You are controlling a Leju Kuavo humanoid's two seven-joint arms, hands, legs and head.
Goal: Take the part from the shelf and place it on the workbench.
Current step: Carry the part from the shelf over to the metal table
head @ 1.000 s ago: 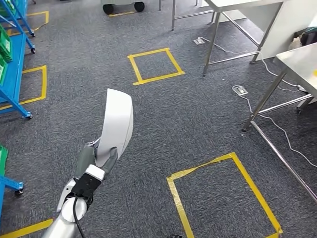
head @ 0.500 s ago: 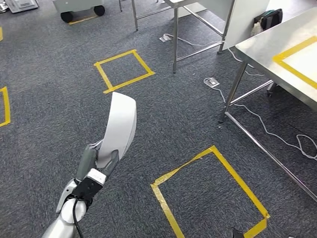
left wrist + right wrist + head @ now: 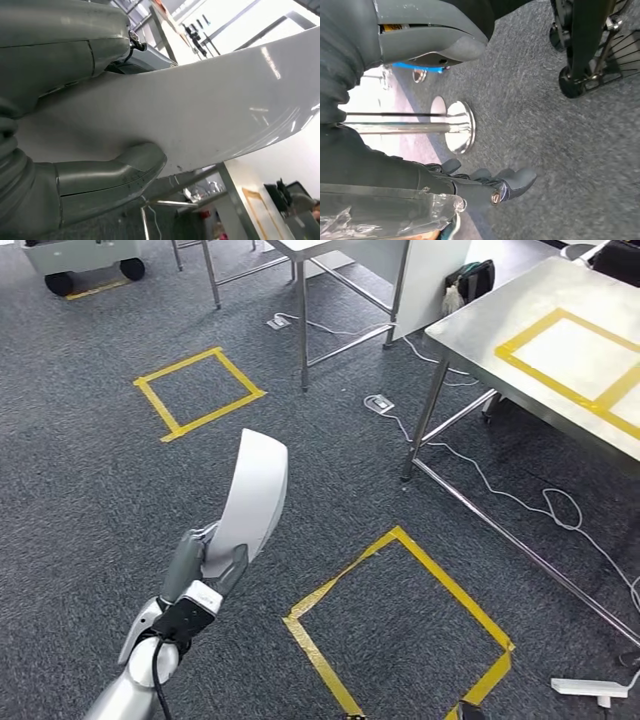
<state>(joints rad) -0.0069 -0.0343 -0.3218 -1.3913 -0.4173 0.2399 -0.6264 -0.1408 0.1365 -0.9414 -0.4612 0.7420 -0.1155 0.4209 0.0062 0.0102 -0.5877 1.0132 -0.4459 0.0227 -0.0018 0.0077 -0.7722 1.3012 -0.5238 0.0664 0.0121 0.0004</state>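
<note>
A white curved part [image 3: 253, 495] stands upright over the grey carpet, and my left hand [image 3: 198, 565] grips its lower end. In the left wrist view the part [image 3: 211, 115] runs across the picture, with the thumb [image 3: 113, 175] pressed against its face. The steel workbench [image 3: 483, 335], marked with yellow tape squares, stands at the far right, well away from the part. My right hand [image 3: 376, 165] hangs above the carpet with its fingers [image 3: 490, 187] stretched out and nothing in them.
Yellow tape squares mark the carpet, one ahead of me [image 3: 396, 625] and one farther off [image 3: 198, 392]. White cables [image 3: 528, 505] and a power strip [image 3: 589, 687] lie under the workbench. Another table's legs [image 3: 302, 320] and a wheeled cart [image 3: 83, 260] stand behind.
The whole view has swung right: the blue shelf has left the picture and more of the workbench has come in. My left hand still holds the part in the same way.
</note>
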